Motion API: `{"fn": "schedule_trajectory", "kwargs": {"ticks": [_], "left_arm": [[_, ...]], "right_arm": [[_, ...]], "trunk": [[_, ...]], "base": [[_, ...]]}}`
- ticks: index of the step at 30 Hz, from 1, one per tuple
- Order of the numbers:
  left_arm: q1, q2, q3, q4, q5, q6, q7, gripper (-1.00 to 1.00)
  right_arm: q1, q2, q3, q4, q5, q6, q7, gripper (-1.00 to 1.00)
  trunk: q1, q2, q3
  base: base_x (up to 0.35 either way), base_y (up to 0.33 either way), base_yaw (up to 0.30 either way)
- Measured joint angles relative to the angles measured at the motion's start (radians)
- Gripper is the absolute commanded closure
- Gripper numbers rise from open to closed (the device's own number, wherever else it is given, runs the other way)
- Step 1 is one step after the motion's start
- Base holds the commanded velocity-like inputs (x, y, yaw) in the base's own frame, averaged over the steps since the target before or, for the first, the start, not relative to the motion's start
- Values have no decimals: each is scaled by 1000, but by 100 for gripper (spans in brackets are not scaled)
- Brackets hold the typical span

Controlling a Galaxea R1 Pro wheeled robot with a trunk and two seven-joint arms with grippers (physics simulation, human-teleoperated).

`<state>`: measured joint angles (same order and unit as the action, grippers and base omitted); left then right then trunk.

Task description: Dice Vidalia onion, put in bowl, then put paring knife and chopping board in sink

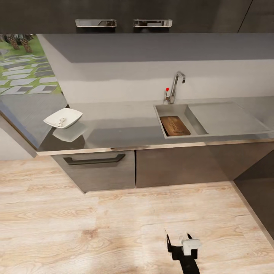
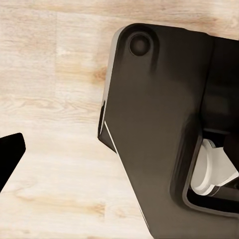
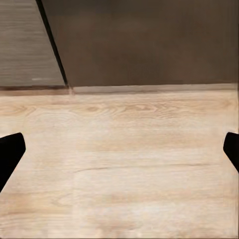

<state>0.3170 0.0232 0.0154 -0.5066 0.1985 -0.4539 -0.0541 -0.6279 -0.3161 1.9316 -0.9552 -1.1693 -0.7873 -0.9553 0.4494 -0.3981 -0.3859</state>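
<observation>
While in sink (image 1: 198, 114), chopping board (image 1: 174, 126).

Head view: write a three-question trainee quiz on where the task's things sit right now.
1. True or false: the brown wooden chopping board lies inside the grey steel sink basin.
2. Which side of the sink does the white squarish bowl stand on, seen from the head camera? A) left B) right C) inside it
3. Fill in: the bowl rests on the smooth grey ____.

Key: 1 true; 2 A; 3 countertop.
</observation>
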Motion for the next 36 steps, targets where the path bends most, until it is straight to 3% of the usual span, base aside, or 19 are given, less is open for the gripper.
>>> {"fn": "schedule_trajectory", "kwargs": {"ticks": [2, 4, 5, 10, 15, 19, 20, 23, 28, 32, 35, 36], "left_arm": [[0, 0, 0, -2, 0, 0, 0, -100], [0, 0, 0, -4, 0, 0, 0, -100], [0, 0, 0, -5, 0, 1, 0, -100], [0, 0, 0, -30, -1, 1, 1, -100], [0, 0, 2, -100, -2, 18, 7, -100], [0, 1, 2, -140, -3, 109, 9, -100], [-1, 3, 2, -161, -3, 163, 14, -100], [-1, 4, 4, -216, -3, 226, 40, -100], [-4, 6, 5, -292, -2, 291, 102, -100], [-7, 14, 5, -303, -3, 383, 114, -100], [-8, 17, 5, -301, -2, 417, 116, -100], [-8, 18, 4, -291, -2, 423, 115, -100]], "right_arm": [[16, 2, 72, 52, -131, -58, 78, -100], [27, 3, 102, 82, -244, -83, 150, -100], [38, 3, 116, 124, -320, -95, 238, -100], [57, 8, 123, 189, -359, -99, 349, -100], [76, 16, 122, 195, -362, -101, 357, -100], [126, 23, 122, 217, -363, -107, 356, -100], [159, 35, 122, 242, -365, -127, 355, -100], [222, 71, 121, 304, -377, -190, 342, -100], [337, 153, 119, 429, -497, -242, 296, -100], [380, 172, 119, 452, -577, -227, 298, -100], [393, 178, 119, 447, -642, -142, 312, -100], [395, 180, 119, 447, -689, -110, 321, -100]], "trunk": [[0, 0, 0], [0, 0, 0], [0, 0, 0], [0, 0, 0], [0, 0, 0], [0, 0, 0], [0, 0, 0], [0, 0, 0], [0, 0, 0], [0, 0, 0], [0, 0, 0], [0, 0, 1]], "base": [[0, 0, 0], [0, 0, 0], [0, 0, 0], [0, 0, 0], [0, 0, 0], [0, 0, 0], [0, 0, 0], [0, 0, 0], [0, 0, 0], [0, 0, 0], [0, 0, -26], [0, 0, -112]]}}
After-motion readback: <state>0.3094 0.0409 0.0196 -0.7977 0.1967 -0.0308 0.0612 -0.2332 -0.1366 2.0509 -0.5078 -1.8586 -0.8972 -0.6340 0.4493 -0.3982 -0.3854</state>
